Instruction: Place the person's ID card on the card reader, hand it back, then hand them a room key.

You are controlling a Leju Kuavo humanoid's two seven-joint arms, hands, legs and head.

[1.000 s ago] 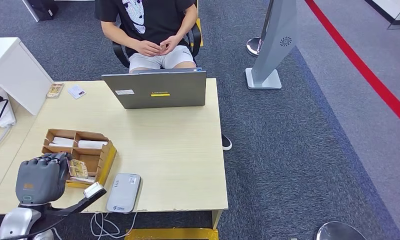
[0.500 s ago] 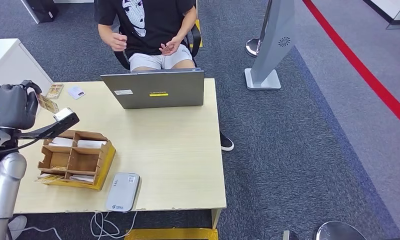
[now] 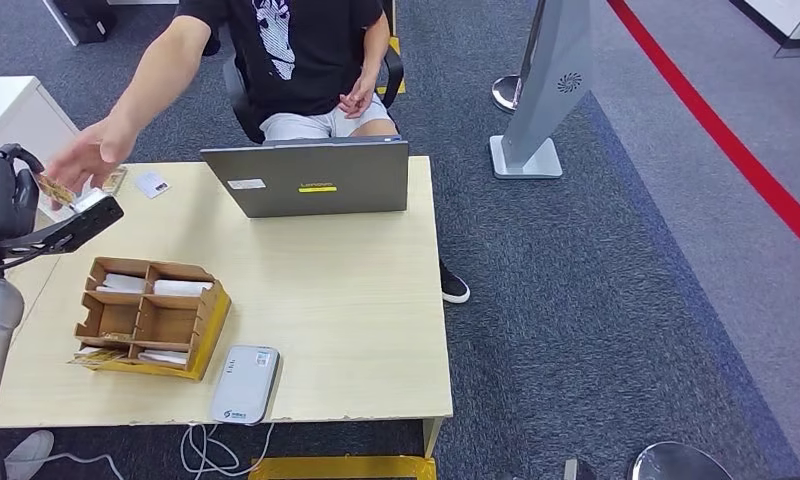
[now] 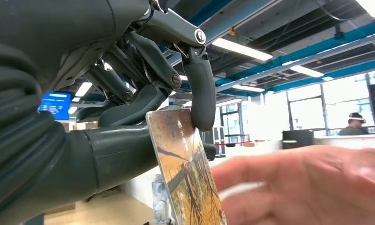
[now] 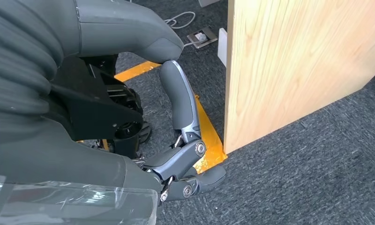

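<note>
**Left wrist view: room key pinched, person's hand beside it**

Thumb and a finger of the left hand (image 4: 143, 93) clamp the room key (image 4: 188, 173). Head view places it raised beyond the table's (image 3: 346, 300) left edge, the person's hand (image 3: 91, 155) reaching it. Right hand (image 5: 176, 136) hangs loosely curled, holding nothing.

You can't read the key card (image 4: 188, 176): its lower end is cut off by the wrist picture's edge, print blurred. The person's hand (image 4: 307, 187) beside the card is motion-blurred and cropped; contact with the card can't be told. In the head view the left hand (image 3: 4, 195) runs off the frame edge, card (image 3: 54, 188) next to it too small to make out. The right hand (image 5: 176, 140) beside the desk panel (image 5: 293, 61): fingertips curl under, partly hidden.
</note>
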